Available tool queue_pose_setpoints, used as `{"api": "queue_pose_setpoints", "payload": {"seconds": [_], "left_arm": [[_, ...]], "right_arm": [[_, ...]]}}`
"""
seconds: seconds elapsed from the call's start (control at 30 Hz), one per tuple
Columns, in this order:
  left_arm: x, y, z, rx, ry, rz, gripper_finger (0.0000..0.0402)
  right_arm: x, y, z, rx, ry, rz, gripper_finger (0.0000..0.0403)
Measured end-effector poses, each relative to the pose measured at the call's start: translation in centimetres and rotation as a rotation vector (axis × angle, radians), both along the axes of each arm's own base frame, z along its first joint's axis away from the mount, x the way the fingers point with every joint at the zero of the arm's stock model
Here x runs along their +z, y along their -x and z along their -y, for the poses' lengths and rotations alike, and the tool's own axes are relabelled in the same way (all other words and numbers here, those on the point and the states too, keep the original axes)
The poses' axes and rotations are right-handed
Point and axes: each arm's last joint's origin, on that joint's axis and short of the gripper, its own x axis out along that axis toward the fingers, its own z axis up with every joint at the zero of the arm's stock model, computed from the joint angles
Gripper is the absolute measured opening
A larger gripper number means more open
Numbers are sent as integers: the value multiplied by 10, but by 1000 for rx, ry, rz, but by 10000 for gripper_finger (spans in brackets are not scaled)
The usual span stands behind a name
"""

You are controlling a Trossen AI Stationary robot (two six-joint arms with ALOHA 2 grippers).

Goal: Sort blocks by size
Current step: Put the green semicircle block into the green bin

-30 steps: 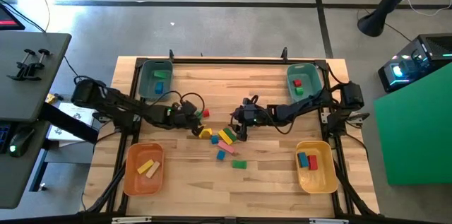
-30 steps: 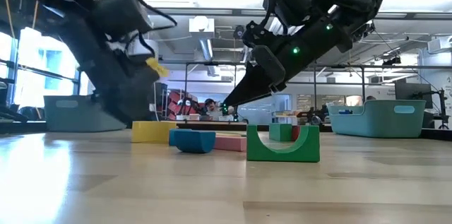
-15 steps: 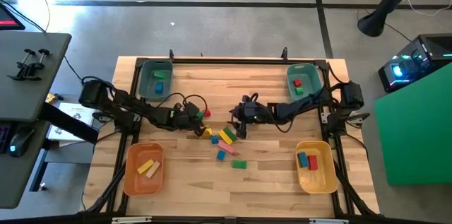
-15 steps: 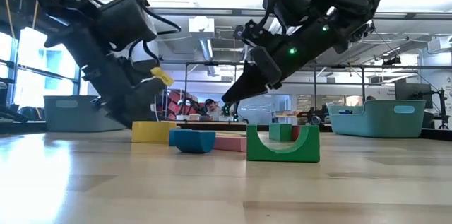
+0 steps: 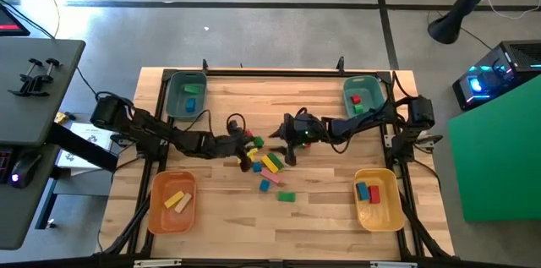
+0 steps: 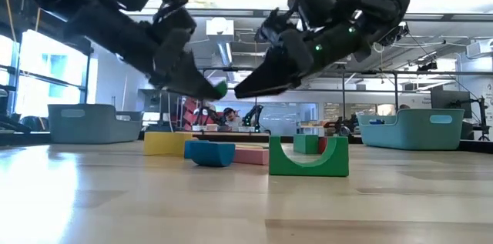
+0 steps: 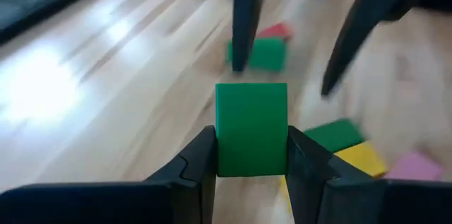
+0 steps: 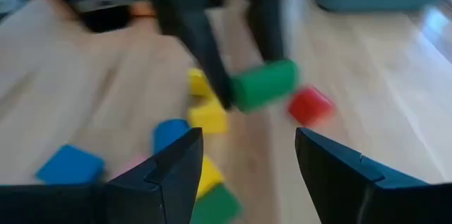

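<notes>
My left gripper (image 5: pixel 248 143) hovers over the middle of the table, shut on a green block (image 7: pixel 251 128), which also shows in the low view (image 6: pixel 219 88). My right gripper (image 8: pixel 244 174) stands open close by on the block's right side (image 5: pixel 287 141), with nothing between its fingers. Below them lies a loose cluster of blocks: yellow ones (image 5: pixel 270 163), two blue ones (image 5: pixel 257 166), a pink one (image 5: pixel 265 185), a green arch (image 6: pixel 308 159) and a red one (image 8: pixel 308 105). My left gripper pinches the green block by two opposite sides (image 7: pixel 220 139) between its two fingers (image 7: pixel 200 160). The fingers come from the table's left, slanting a little downward. The block sticks out past the fingertips and is lifted clear of the table.
Two teal bins (image 5: pixel 186 95) (image 5: pixel 363 95) stand at the far corners, an orange bin (image 5: pixel 172 201) near left and a yellow bin (image 5: pixel 377 196) near right, each with blocks inside. Bare wood lies in front of the cluster.
My left gripper has risen from the table with the green block, tipped from steeply downward toward level, rolled, and gone toward the right gripper. The block is now clear of the table. My right gripper has tilted up slightly and stayed open.
</notes>
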Motion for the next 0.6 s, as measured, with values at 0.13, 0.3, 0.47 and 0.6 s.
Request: {"api": "queue_pose_setpoints", "payload": {"seconds": [0.13,0.3,0.47,0.6], "left_arm": [[7,-5,1,-107,-36,56,99],[9,-6,1,-138,-47,72,102],[11,-6,2,-161,-35,80,102],[9,-6,3,-168,-36,69,103]], "right_arm": [[2,-1,-14,-46,119,17,222],[5,-3,-17,-73,155,50,222],[12,-1,-18,-15,154,79,222],[24,3,-15,31,136,93,222]]}}
